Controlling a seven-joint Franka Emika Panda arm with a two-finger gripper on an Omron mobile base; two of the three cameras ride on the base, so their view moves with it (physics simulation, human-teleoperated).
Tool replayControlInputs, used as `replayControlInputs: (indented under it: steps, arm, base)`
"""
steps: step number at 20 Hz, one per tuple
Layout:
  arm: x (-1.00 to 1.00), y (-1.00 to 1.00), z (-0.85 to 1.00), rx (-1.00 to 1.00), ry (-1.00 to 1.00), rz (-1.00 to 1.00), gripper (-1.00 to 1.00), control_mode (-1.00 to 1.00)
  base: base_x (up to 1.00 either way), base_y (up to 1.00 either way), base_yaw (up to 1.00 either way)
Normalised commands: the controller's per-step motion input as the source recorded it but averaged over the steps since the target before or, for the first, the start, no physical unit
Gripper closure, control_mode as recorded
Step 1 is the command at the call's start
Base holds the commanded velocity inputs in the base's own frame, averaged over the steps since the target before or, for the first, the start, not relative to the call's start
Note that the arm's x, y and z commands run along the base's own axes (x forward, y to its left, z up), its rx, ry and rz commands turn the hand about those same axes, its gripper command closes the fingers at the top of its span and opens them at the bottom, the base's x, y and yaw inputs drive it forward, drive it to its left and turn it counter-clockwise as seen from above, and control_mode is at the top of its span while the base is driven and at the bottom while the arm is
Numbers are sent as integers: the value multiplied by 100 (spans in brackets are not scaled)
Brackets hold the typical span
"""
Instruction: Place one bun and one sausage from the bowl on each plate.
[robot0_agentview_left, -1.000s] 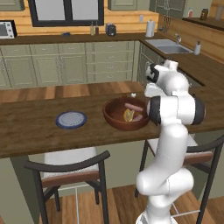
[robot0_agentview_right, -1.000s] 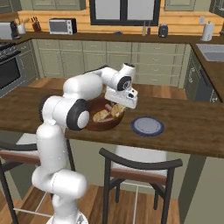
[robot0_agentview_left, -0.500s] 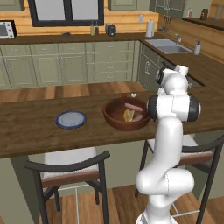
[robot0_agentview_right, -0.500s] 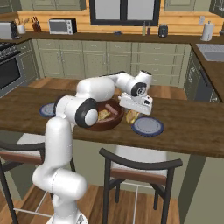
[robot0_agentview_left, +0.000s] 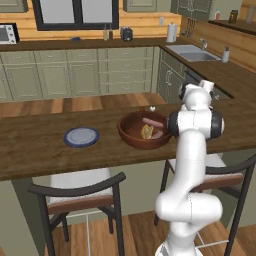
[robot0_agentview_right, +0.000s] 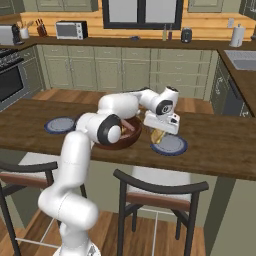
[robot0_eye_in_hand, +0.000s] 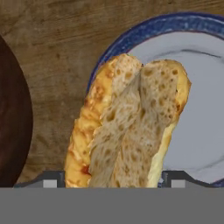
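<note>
Bun (robot0_eye_in_hand: 127, 127) now over plate (robot0_eye_in_hand: 201, 109), beyond bowl (robot0_agentview_right: 122, 142).

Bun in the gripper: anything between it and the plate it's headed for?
Nothing visible. The gripper holds the bun just over the near rim of the plate, beside the bowl. In the hand view, bare plate surface shows past the bun, with no sausage or other item on it.
</note>
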Motion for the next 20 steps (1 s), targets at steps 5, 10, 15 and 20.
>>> replayControlInputs:
  steps: [5,10,15,20]
  arm:
    - [9,-38,-35,0,0,0,100,-100]
    - [0,-1,-11,0,0,0,100,-100]
    - [3,0,0,0,0,0,100,-100]
    - [1,0,0,0,0,0,-100,-100]
  base:
    - [0,0,0]
    - [0,0,0]
    - [0,0,0]
    - [0,0,0]
